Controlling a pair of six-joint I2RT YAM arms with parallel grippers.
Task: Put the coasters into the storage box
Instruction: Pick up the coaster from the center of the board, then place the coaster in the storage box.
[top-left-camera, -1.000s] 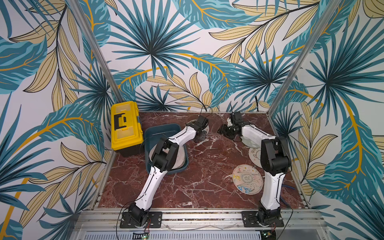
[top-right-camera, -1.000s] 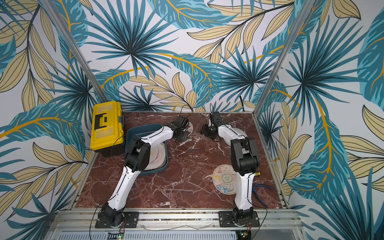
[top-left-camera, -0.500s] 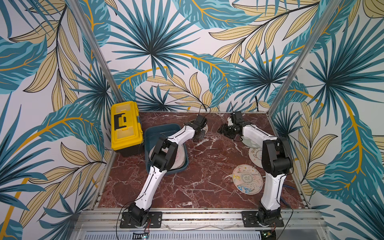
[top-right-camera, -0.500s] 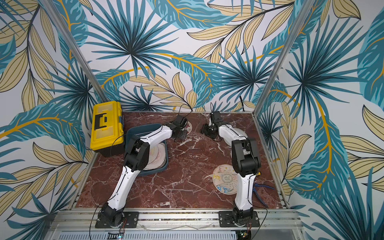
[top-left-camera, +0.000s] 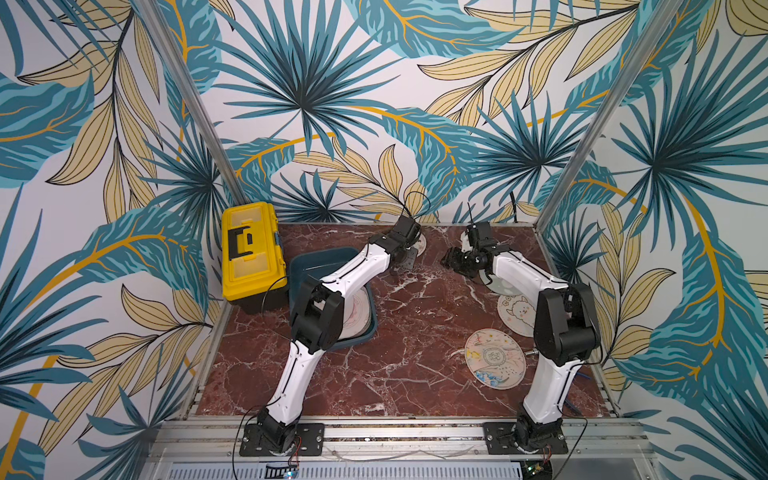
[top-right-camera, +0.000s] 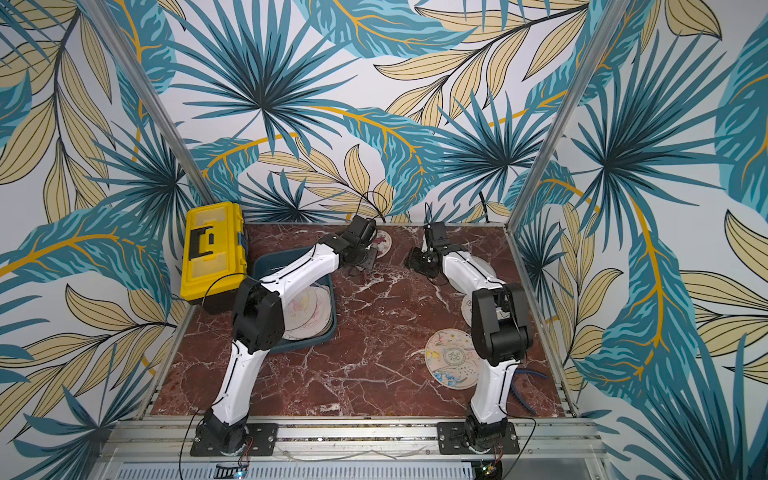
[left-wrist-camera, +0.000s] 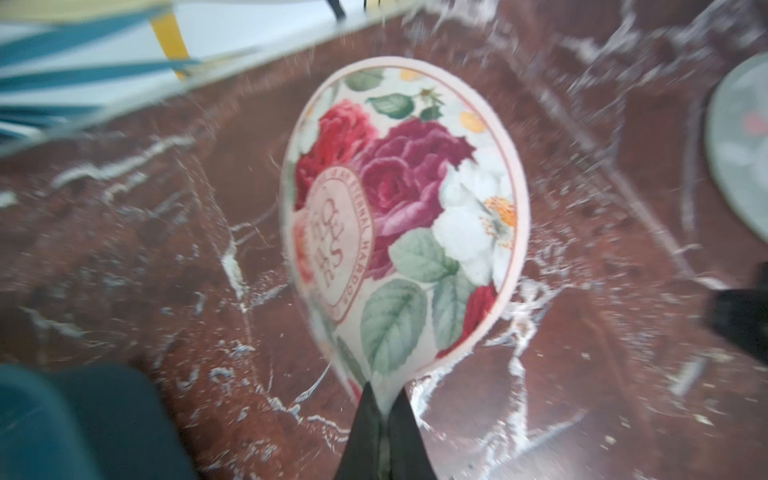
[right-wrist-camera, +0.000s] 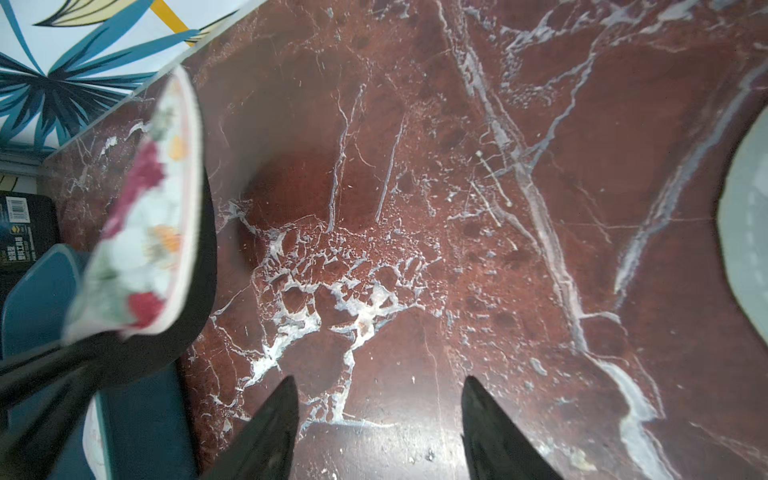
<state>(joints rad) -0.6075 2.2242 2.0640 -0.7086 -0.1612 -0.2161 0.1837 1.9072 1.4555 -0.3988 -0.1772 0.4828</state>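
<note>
My left gripper (left-wrist-camera: 384, 399) is shut on the rim of a pink-edged coaster printed with roses (left-wrist-camera: 407, 208). It holds the coaster tilted up off the table at the back (top-left-camera: 420, 248). The right wrist view shows the same coaster (right-wrist-camera: 141, 232) with its dark underside, in front of the teal storage box (right-wrist-camera: 37, 291). The storage box (top-left-camera: 316, 259) lies under my left arm with several coasters (top-right-camera: 307, 311) inside. My right gripper (right-wrist-camera: 380, 386) is open over bare marble, to the right of the held coaster (top-left-camera: 451, 262). Loose coasters lie at the right: a patterned one (top-left-camera: 494, 359), an alpaca one (top-left-camera: 517, 313) and a grey one (top-left-camera: 496, 284).
A yellow toolbox (top-left-camera: 251, 249) stands against the left wall, beside the storage box. Blue-handled pliers (top-right-camera: 523, 382) lie near the right arm's base. The patterned back wall rises close behind both grippers. A pale coaster (right-wrist-camera: 748, 228) shows at the edge of the right wrist view.
My left gripper has closed on the rose coaster's rim. Both arms stand almost where they were, and the right gripper stays open.
</note>
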